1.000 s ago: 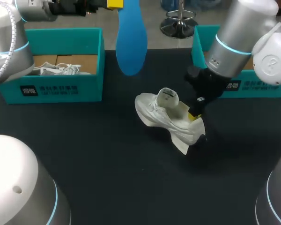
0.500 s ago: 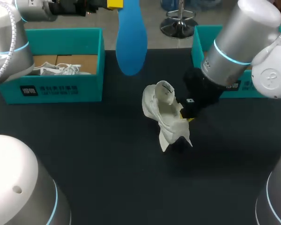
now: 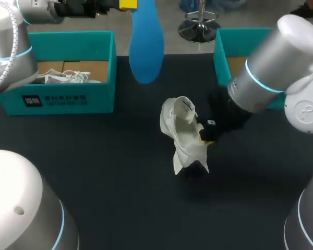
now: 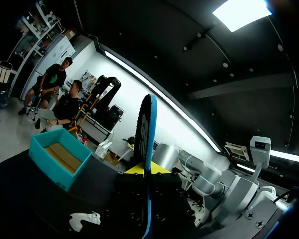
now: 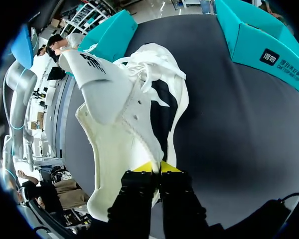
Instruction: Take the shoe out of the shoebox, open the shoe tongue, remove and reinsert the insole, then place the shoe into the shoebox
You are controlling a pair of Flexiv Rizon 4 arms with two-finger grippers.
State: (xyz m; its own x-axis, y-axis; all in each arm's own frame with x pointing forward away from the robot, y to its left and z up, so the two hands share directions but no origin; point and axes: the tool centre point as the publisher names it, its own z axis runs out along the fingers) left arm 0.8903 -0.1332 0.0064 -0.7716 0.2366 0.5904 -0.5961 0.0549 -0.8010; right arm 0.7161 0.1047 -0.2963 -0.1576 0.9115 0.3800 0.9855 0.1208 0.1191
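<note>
- Shoe (image 3: 180, 130): white trainer with laces, tipped up on end near the middle of the dark table (image 3: 109, 182), tongue raised, well apart from the teal shoebox (image 3: 73, 99).
- Right gripper (image 5: 157, 167): fingers pinched narrowly on the shoe's collar edge.
- Insole (image 3: 146, 44): blue, hanging upright, clamped in the left gripper (image 4: 145, 170).

Pretty clearly a robotics lab: left arm (image 3: 2, 49) and right arm (image 3: 266, 70) over a black table (image 3: 104, 177), teal shoebox (image 3: 68, 39) upper left, second shoebox (image 3: 223, 49) upper right.

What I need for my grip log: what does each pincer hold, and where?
Left pincer: the blue insole, clamped at one end. Right pincer: the white shoe, pinched by the rim of its opening.
</note>
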